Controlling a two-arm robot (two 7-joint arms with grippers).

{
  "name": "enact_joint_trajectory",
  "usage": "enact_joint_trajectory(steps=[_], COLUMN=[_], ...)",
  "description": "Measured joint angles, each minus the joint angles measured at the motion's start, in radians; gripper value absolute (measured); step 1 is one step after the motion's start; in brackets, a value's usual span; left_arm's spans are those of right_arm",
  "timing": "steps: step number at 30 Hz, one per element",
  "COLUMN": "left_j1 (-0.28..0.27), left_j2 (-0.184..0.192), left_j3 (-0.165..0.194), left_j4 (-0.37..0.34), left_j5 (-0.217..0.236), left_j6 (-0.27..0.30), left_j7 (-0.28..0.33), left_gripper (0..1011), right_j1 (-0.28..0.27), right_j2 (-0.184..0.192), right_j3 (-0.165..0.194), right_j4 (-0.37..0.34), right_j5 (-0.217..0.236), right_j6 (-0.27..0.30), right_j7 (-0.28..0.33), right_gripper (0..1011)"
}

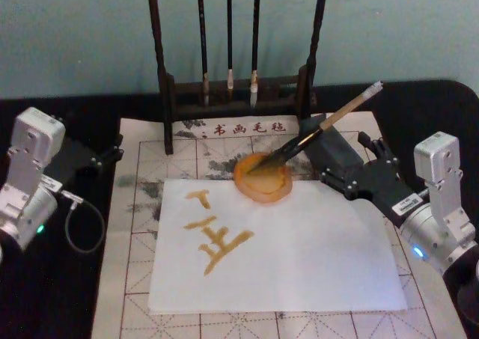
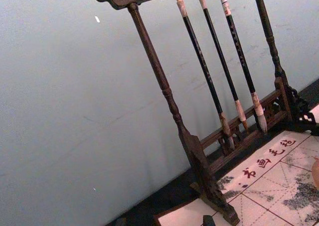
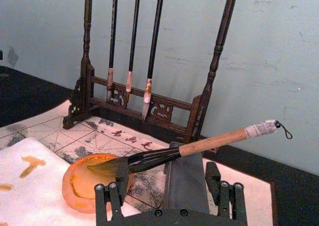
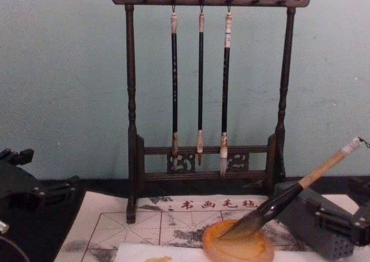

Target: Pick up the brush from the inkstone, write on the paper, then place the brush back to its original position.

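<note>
The brush [image 1: 323, 128] leans with its dark tuft in the orange inkstone [image 1: 262, 182] and its tan handle across a grey block [image 1: 329, 150]. It shows the same way in the right wrist view, brush [image 3: 209, 144] over inkstone [image 3: 82, 186]. My right gripper [image 1: 353, 162] stands open just to the right of the block, its fingers [image 3: 112, 196] on either side of the block and off the brush. The white paper [image 1: 314, 257] lies in front of the inkstone and bears yellowish strokes [image 1: 213, 238]. My left gripper [image 1: 105, 156] rests open at the far left, off the mat.
A dark wooden rack [image 1: 168, 92] with three thin hanging brushes [image 4: 200, 82] stands at the back of the beige gridded mat [image 1: 135, 227]. The rack's foot [image 1: 168, 141] reaches onto the mat's left rear. A cable [image 1: 82, 219] loops beside the left arm.
</note>
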Motion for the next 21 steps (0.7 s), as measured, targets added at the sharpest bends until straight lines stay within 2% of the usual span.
enact_joint_trajectory(steps=[21], left_j1=[0.000], left_j2=[0.000], left_j3=[0.000], left_j4=[0.000], left_j5=[0.000], left_j6=[0.000], left_j7=[0.000], left_gripper=[1001], right_j1=[0.000], right_j2=[0.001], right_j3=[0.000], right_j4=[-0.001], right_j5=[0.003], right_j6=[0.000], right_j7=[0.001], right_gripper=[1002])
